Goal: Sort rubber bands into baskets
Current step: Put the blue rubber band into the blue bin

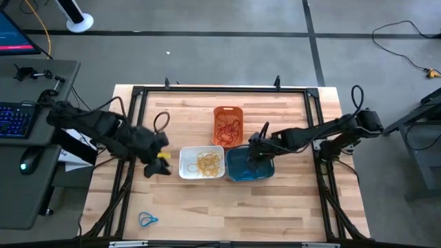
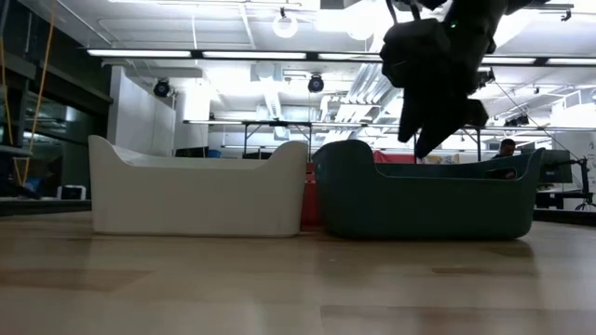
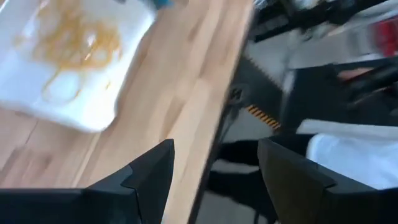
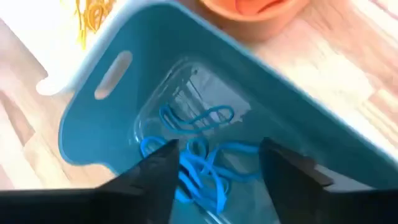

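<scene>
Three baskets stand mid-table. The orange-red basket (image 1: 228,125) holds red and orange rubber bands. The white basket (image 1: 202,163) holds yellow bands (image 3: 71,40). The teal basket (image 1: 249,165) holds blue bands (image 4: 199,165). My right gripper (image 1: 256,155) hangs open over the teal basket, its fingers (image 4: 152,177) above the blue bands and holding nothing. It also shows dark above that basket in the low view (image 2: 433,84). My left gripper (image 1: 155,164) is open and empty beside the white basket's left end, near the table's left edge (image 3: 214,180). A blue band (image 1: 147,220) lies on the table near the front left.
A black frame (image 1: 220,89) runs round the tabletop's edges. A black cable loop (image 1: 161,122) on my left arm hangs over the wood. Bare wood shows in front of the baskets (image 1: 241,213). A desk with a keyboard (image 1: 17,120) stands to the left of the table.
</scene>
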You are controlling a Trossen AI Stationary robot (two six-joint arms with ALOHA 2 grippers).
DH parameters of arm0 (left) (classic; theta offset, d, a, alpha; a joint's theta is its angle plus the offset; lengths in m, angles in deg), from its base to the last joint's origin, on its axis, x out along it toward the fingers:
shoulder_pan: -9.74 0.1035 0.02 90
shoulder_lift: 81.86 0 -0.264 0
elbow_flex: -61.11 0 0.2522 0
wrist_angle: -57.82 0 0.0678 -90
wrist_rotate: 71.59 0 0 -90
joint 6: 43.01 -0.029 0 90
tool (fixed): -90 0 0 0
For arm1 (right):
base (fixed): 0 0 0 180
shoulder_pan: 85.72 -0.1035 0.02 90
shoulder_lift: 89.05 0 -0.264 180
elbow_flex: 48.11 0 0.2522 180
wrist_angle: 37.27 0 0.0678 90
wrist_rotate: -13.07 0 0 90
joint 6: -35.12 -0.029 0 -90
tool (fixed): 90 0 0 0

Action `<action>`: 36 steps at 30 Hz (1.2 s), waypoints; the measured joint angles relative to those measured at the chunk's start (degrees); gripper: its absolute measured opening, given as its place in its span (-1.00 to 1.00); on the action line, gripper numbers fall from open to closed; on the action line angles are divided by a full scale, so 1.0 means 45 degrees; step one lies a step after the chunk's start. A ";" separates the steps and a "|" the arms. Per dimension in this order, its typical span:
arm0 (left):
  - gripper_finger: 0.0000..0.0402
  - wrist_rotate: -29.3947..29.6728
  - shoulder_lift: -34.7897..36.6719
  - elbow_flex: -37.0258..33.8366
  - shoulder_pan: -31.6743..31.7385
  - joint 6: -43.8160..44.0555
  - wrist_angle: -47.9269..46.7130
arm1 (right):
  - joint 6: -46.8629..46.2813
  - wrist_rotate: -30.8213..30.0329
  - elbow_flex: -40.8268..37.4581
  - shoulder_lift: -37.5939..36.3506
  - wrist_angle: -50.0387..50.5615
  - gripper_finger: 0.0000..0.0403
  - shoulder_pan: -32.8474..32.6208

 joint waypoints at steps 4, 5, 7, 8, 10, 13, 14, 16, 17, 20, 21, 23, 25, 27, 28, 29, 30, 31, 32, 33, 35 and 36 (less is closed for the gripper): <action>0.12 0.1119 -0.0442 0.0000 -0.1842 0.1149 -0.2489 | 0.0792 0.0564 0.0010 -0.0005 -0.0205 0.19 0.0434; 0.12 0.1140 -0.0676 -0.0005 -0.2451 0.1273 -0.3129 | 0.0906 0.0682 0.0010 -0.0008 -0.0246 0.21 0.0505; 0.12 0.1145 -0.1251 -0.0005 -0.3715 0.1340 -0.4170 | 0.1081 0.0715 0.0019 -0.0010 -0.0284 0.22 0.0550; 0.12 0.1147 -0.1581 -0.0005 -0.4323 0.1274 -0.4497 | 0.1183 0.0725 0.0019 -0.0010 -0.0270 0.23 0.0561; 0.12 0.1284 -0.2371 -0.0005 -0.5484 0.0875 -0.4553 | 0.1345 0.0755 0.0019 -0.0010 -0.0276 0.23 0.0589; 0.12 0.1896 -0.3724 -0.0005 -0.6981 0.0193 -0.4024 | 0.1343 0.0617 0.0019 -0.0015 -0.0272 0.23 0.0584; 0.12 0.2008 -0.4201 -0.0005 -0.7416 0.0073 -0.3766 | 0.1339 0.0564 0.0019 -0.0015 -0.0268 0.23 0.0584; 0.12 0.2012 -0.5129 -0.0005 -0.8176 0.0004 -0.3062 | 0.1339 0.0554 0.0019 -0.0015 -0.0268 0.23 0.0584; 0.12 0.1858 -0.5572 -0.0005 -0.8495 0.0074 -0.2616 | 0.1339 0.0554 0.0019 -0.0015 -0.0271 0.23 0.0584; 0.12 0.0941 -0.6694 -0.0044 -0.9212 0.0321 -0.0827 | 0.1342 0.0549 0.0019 -0.0015 -0.0268 0.23 0.0584; 0.12 0.0687 -0.6965 -0.0167 -0.9411 0.0415 -0.0150 | 0.1371 0.0548 0.0019 -0.0015 -0.0268 0.23 0.0584; 0.12 0.0420 -0.7292 -0.0684 -0.9729 0.0743 0.0904 | 0.1545 0.0429 0.0019 -0.0015 -0.0268 0.23 0.0579; 0.12 0.0375 -0.7378 -0.1408 -0.9848 0.0932 0.1362 | 0.1677 0.0266 0.0019 -0.0015 -0.0269 0.23 0.0584; 0.12 0.0423 -0.7343 -0.2191 -0.9711 0.1002 0.1150 | 0.1663 0.0184 0.0019 -0.0015 -0.0272 0.23 0.0593; 0.12 0.0554 -0.7304 -0.2577 -0.9606 0.1021 0.1023 | 0.1654 0.0165 0.0019 -0.0015 -0.0272 0.23 0.0610; 0.12 0.0697 -0.7230 -0.2977 -0.9509 0.1021 0.1046 | 0.1649 0.0165 0.0019 -0.0015 -0.0278 0.23 0.0613; 0.12 0.0772 -0.7134 -0.3332 -0.9432 0.0948 0.1258 | 0.1645 0.0165 0.0019 -0.0015 -0.0282 0.23 0.0613; 0.12 0.0787 -0.7057 -0.3686 -0.9367 0.0778 0.1654 | 0.1616 0.0165 0.0019 -0.0015 -0.0277 0.23 0.0613; 0.12 0.0729 -0.7038 -0.4017 -0.9349 0.0615 0.2114 | 0.1559 0.0166 0.0019 -0.0015 -0.0272 0.23 0.0613; 0.12 0.0617 -0.7038 -0.4317 -0.9339 0.0438 0.2512 | 0.1446 0.0170 0.0019 -0.0015 -0.0272 0.23 0.0613; 0.12 0.0293 -0.7038 -0.4753 -0.9339 0.0120 0.3111 | 0.1113 0.0163 0.0019 -0.0020 -0.0272 0.23 0.0613; 0.12 0.0259 -0.7029 -0.4833 -0.9339 0.0063 0.3223 | 0.0967 0.0167 0.0019 -0.0020 -0.0271 0.23 0.0613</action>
